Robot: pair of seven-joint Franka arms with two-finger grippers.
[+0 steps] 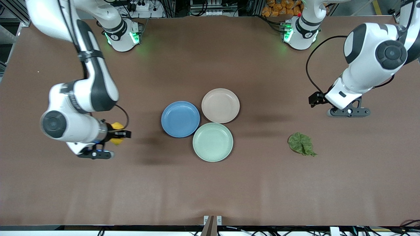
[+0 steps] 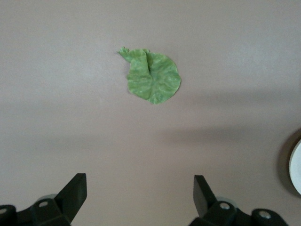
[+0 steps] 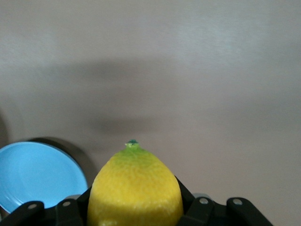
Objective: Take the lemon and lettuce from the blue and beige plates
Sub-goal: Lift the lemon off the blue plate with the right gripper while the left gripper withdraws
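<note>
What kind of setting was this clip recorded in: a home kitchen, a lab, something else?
Most likely a robotics lab bench, not a kitchen: two fixed arms share a bare brown table, power strips and cables run along its edge by the bases, and the only props are three plates, a lemon and a lettuce leaf.

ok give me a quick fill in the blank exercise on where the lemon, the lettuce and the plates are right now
1. The right gripper is shut on the ____.
2. The lettuce lies on the bare ____, toward the left arm's end.
3. The blue plate, the beige plate and the mint-green plate all hold ____.
4. The left gripper has its fingers ____ above the table.

Missing words: lemon; table; nothing; open
</note>
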